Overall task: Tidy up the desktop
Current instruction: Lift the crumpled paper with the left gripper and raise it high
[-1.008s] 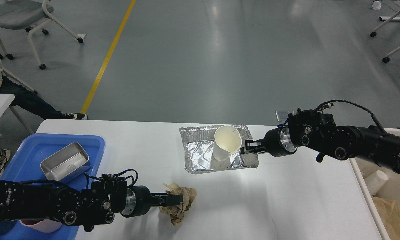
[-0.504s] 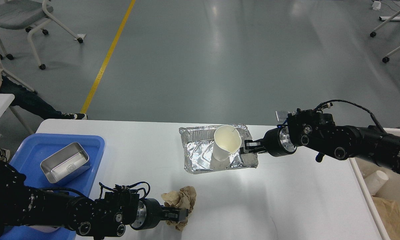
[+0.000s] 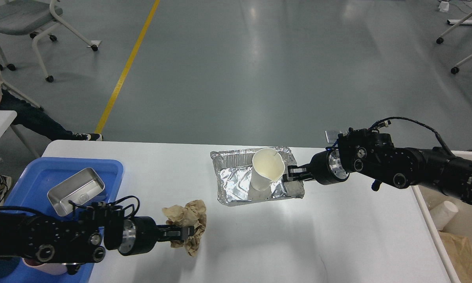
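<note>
My left gripper [image 3: 180, 234] is clamped on crumpled brown paper [image 3: 186, 225] above the desktop [image 3: 338, 236], nearest me. At one o'clock, farther off, my right gripper [image 3: 292, 174] pinches the foil tray's [image 3: 236, 182] rim beside the upright paper cup [image 3: 265, 168].

Steel tin [image 3: 76, 191] in blue tray [image 3: 31, 177]

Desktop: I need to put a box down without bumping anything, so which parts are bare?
The desktop is bare between the blue tray and foil pan, and in front of the pan toward the right bin. It is crowded around the crumpled paper and both pincers.
</note>
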